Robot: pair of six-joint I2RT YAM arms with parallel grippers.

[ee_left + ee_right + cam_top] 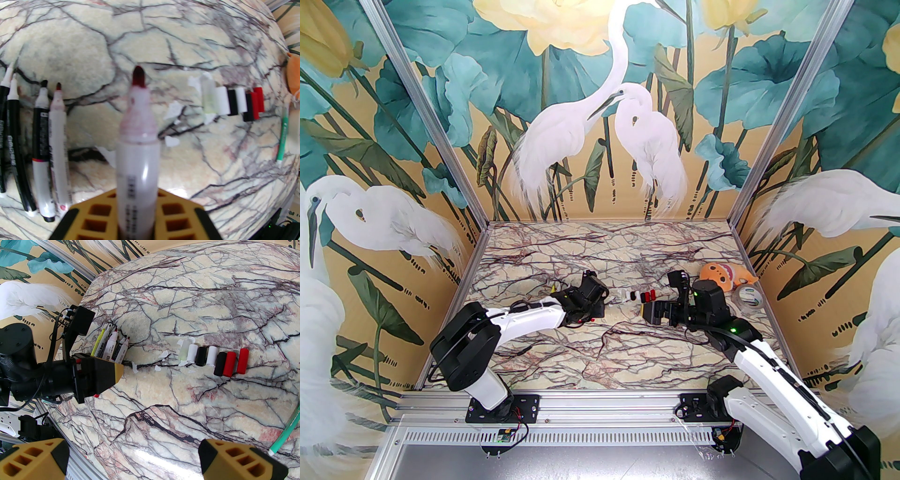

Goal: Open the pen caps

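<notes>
The pen caps [212, 356] lie in one row on the surface [164, 422], between the two hands. They lie side by side, each with its long axis across the line of the row. A red cap [242, 360] closes the end on the right arm's side. None of these caps sits on a pen.

The right hand [134, 451] hovers just short of that row, released, fingers spread wide and nothing between them. The row lies straight ahead of it.

The left hand [110, 372] is clenched on a red marker [138, 145]. Its bare tip points past the row, which lies ahead and to that hand's right. Beside the left hand, on its own left, the uncapped pens [41, 131] lie parallel, tips pointing the same way.

A green pen [289, 425] lies apart from the caps, at the right hand's outer side. We cannot tell whether it carries a cap.

We judge that two relations govern the next move. The held marker belongs with the parallel pens on the left. The green pen lies nearer the right arm, its axis slanted relative to the cap row.
</notes>
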